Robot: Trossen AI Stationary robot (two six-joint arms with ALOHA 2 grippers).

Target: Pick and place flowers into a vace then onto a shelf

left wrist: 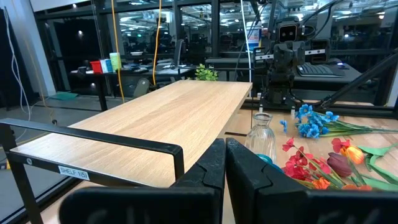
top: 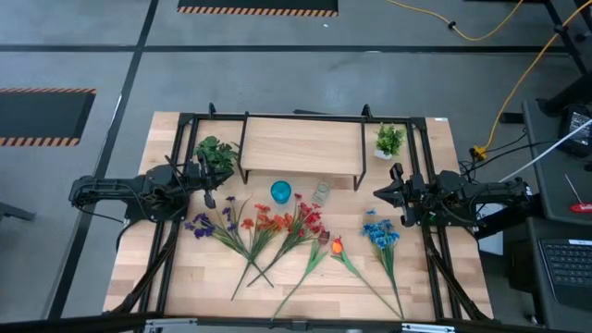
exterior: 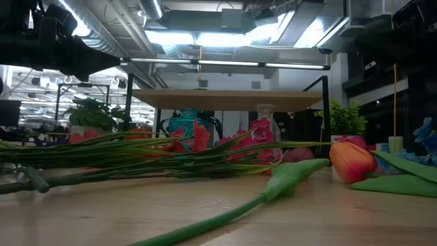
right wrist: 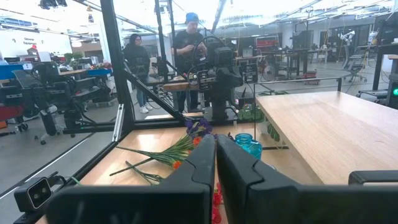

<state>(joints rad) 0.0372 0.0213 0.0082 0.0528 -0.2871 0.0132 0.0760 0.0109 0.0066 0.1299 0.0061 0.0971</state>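
The flowers lie flat on the wooden tabletop in front of the shelf (top: 301, 146): purple (top: 202, 223), orange (top: 264, 222), red (top: 307, 220), blue (top: 380, 233) and an orange tulip (top: 337, 246), stems toward the near edge. A blue glass vase (top: 280, 192) and a clear glass vase (top: 321, 193) stand upright at the shelf's front edge. My left gripper (top: 212, 178) hovers shut at the shelf's left end, touching nothing. My right gripper (top: 381, 192) hovers shut at the shelf's right end, above the blue flowers, touching nothing.
Two small potted plants stand at the shelf's ends, one at the left (top: 215, 154) and one at the right (top: 389, 140). A black metal frame (top: 305, 117) runs around the table. People stand in the room beyond the table in the right wrist view (right wrist: 188, 43).
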